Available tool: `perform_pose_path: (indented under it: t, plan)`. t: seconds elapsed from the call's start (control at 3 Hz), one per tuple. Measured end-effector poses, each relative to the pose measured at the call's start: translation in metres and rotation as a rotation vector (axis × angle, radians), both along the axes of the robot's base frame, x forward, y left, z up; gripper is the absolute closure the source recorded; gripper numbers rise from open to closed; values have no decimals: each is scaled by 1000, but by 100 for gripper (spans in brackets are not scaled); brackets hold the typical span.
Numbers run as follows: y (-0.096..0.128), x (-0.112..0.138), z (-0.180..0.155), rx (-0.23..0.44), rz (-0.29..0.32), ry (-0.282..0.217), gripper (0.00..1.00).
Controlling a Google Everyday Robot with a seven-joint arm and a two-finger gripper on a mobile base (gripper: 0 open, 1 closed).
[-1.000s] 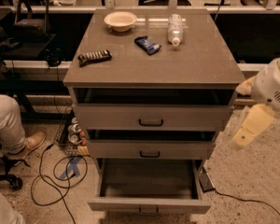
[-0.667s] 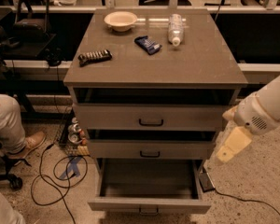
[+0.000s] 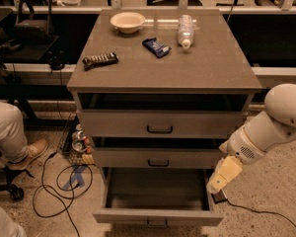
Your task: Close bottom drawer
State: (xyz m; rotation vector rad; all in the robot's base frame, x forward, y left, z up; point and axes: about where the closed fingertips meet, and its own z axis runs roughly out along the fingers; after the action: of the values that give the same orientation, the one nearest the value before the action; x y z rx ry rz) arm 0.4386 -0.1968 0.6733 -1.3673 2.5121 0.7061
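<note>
Drawers number three in the grey-brown cabinet (image 3: 197,73), and the bottom drawer (image 3: 133,216) stands pulled well out towards the camera. Its bare inside shows behind the thin front panel, which carries a small black handle (image 3: 157,224) at its centre. The middle drawer (image 3: 118,158) and the top drawer (image 3: 113,123) sit further back, each with a dark gap above its front.

The gripper (image 3: 225,175), cream-coloured, hangs at the end of the white arm (image 3: 274,120) just beside the right edge of the open bottom drawer, near its back right corner and below the right end of the middle drawer's front. Whether it touches the drawer's side, I cannot tell, but it is spread wide open. A small dark object (image 3: 220,197) lies on the floor just under it.

On the cabinet top, a pale bowl (image 3: 127,21) sits near the back edge, left of centre. A clear plastic bottle (image 3: 186,29) lies on its side near the back edge, right of centre. A blue packet (image 3: 156,47) lies between them, a little nearer the front, and a dark wrapped bar (image 3: 99,60) lies close to the left edge.

A person's trouser leg (image 3: 5,130) and tan shoe (image 3: 30,152) show at the left edge of the view, with cables (image 3: 54,181) looped on the floor beside the cabinet.
</note>
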Motion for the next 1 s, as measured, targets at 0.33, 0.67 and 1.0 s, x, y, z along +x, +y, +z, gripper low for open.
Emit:
perform_pose_path:
  t: [0.33, 0.67, 1.0]
  plan:
    - [-9, 9, -40, -20, -61, 41, 0]
    - [-24, 18, -96, 9, -135, 74, 0]
    - [-37, 19, -154, 67, -206, 113, 0]
